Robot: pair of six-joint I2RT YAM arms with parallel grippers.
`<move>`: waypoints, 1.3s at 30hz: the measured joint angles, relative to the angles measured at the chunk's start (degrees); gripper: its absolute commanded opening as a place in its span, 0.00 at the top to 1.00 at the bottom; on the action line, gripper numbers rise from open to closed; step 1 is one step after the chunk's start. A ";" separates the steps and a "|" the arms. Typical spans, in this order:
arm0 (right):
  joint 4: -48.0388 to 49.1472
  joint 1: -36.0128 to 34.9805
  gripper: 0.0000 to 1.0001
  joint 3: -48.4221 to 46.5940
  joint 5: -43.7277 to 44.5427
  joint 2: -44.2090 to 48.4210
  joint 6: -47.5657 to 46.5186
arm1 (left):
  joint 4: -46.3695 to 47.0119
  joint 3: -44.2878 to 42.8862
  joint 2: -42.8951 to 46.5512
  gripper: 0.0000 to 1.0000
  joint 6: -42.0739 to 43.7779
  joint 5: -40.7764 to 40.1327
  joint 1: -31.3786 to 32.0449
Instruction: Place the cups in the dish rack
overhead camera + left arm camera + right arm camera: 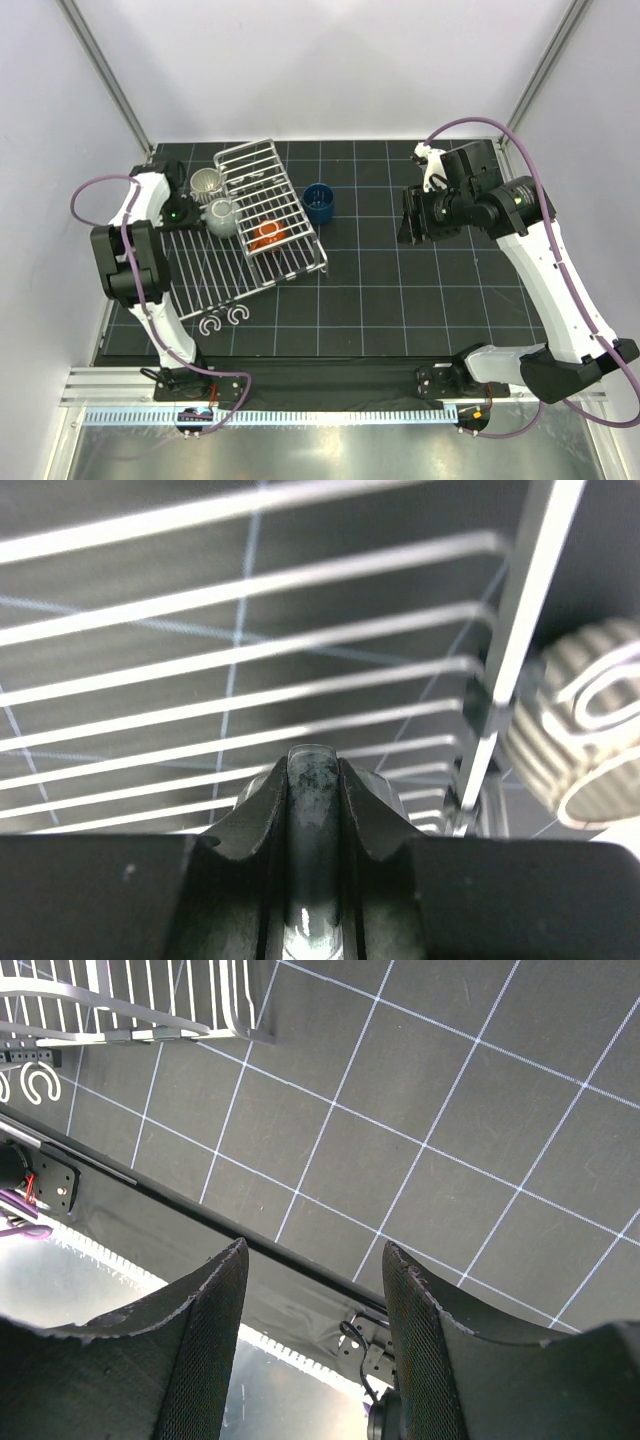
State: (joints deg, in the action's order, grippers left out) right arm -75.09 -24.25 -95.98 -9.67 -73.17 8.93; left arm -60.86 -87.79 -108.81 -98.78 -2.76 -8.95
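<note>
**Left jaws** — pinching a glossy, grey-speckled part of the grey cup (222,217). The wrist view is showing that part wedged tight between the two dark fingers (250,815), with no gap on either side. Whether it is rim or handle, I cannot tell.

**Grey cup** — sitting over the flat slatted part of the dish rack (215,275), just beside the wall of the raised basket. Whether it is resting on the slats or hanging slightly above them is not showing.

**Striped cup** (207,182) — cream with dark ribs, standing mouth up just beyond the grey cup, near the far left corner of the rack. In the left wrist view it is appearing on the far side of the tray's edge bar.

**Orange cup** (267,233) — lying inside the raised basket, near its front end.

**Blue cup** (320,202) — standing upright on the desk (420,300), just beside the basket's right wall and outside the rack.

**Right jaws** — standing spread and gripping nothing. They are hanging over bare black gridded desk, well apart from the rack and from every cup. The right wrist view is catching only a corner of the rack at its top left edge.

**White hooks** (224,321) — two small C-shaped pieces lying on the desk, just in front of the rack's near edge.
</note>
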 measured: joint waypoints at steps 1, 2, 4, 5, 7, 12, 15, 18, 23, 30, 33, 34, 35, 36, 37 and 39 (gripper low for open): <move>0.00 0.00 0.42 0.00 -0.02 0.00 0.00 | -0.26 -0.55 -0.22 1.00 0.11 0.09 0.48; 0.00 0.00 0.42 0.00 -0.09 0.00 0.00 | -0.52 -1.20 -0.55 1.00 0.24 0.26 1.14; 0.00 0.00 0.42 0.00 -0.13 0.00 0.00 | -0.68 -2.23 -1.20 1.00 0.24 0.46 2.36; 0.00 0.00 0.42 0.00 -0.13 0.00 0.00 | -0.66 -2.58 -1.60 1.00 0.22 0.68 2.93; 0.00 0.00 0.42 0.00 -0.11 0.00 0.00 | -0.66 -3.13 -2.56 1.00 0.13 1.22 4.07; -0.02 0.00 0.42 0.00 -0.07 0.00 -0.02 | -0.55 -3.52 -5.01 1.00 -0.22 2.27 5.84; -0.04 0.00 0.42 0.00 0.09 0.00 -0.02 | -1.18 -4.87 -5.86 1.00 -0.24 2.78 6.38; -0.04 0.00 0.42 0.00 0.13 0.02 -0.02 | -1.44 -7.67 -7.80 1.00 -0.46 3.08 7.52; -0.07 0.00 0.42 0.00 0.15 0.02 -0.04 | -0.96 -11.08 -10.19 1.00 -1.90 4.11 10.23; -0.26 0.00 0.42 0.02 0.61 0.07 -0.02 | -0.48 -11.17 -10.49 0.98 -3.28 4.39 11.32; -0.31 0.02 0.42 0.11 0.63 0.07 -0.04 | 0.31 -10.03 -10.27 0.71 -3.96 4.37 11.28; -0.31 0.02 0.42 0.15 0.63 0.07 -0.04 | 0.52 -9.55 -10.12 0.65 -4.20 4.37 11.28; -0.31 0.02 0.42 0.15 0.61 0.07 -0.04 | 1.05 -8.85 -9.86 0.57 -4.46 4.39 11.28; -0.33 0.02 0.42 0.15 0.61 0.09 -0.04 | 1.53 -8.26 -9.51 0.55 -4.74 4.55 11.28; -0.31 0.02 0.42 0.17 0.61 0.13 -0.07 | 2.23 -7.61 -8.96 0.53 -5.22 4.57 11.28; -0.33 0.02 0.42 0.20 0.61 0.20 -0.07 | 2.97 -5.90 -7.76 0.48 -5.68 4.52 11.34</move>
State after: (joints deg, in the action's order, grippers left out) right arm -75.42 -24.23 -95.79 -9.06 -72.97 8.86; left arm -57.89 -93.69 -116.57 -104.47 1.76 2.39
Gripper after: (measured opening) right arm 0.578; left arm 0.461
